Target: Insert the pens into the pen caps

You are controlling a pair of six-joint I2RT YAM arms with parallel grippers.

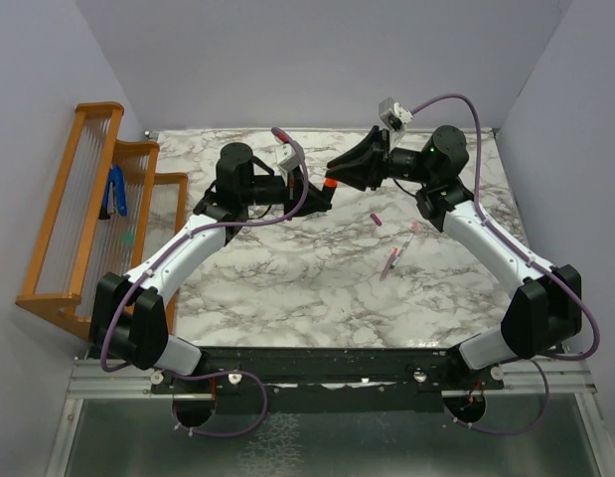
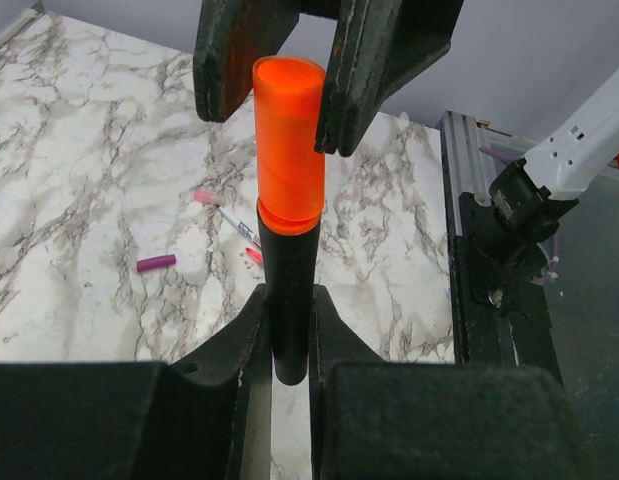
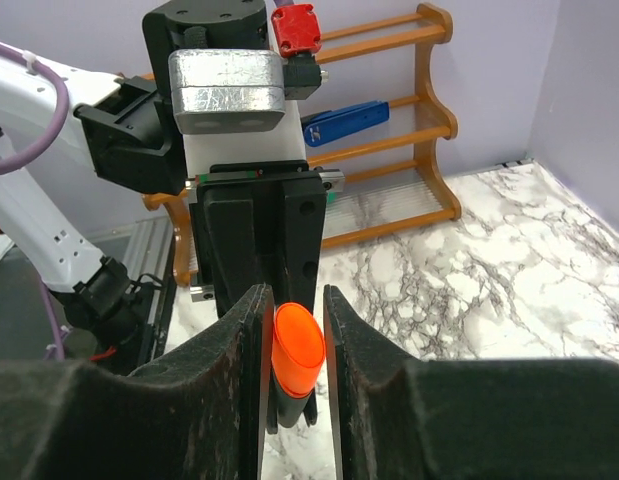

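The marker was up in the air over the far side of the table, left gripper pinching the black barrel, right gripper closing on the orange cap, which looked seated on the tip. I figured both were light, stiff, slick plastic, so mid-barrel was the spot to hold. Thin pens lay on the table, probably flimsier.

The orange cap looked smooth, slightly glossy plastic; the black marker matt. The tabletop was marble-patterned, the left rack varnished wood.
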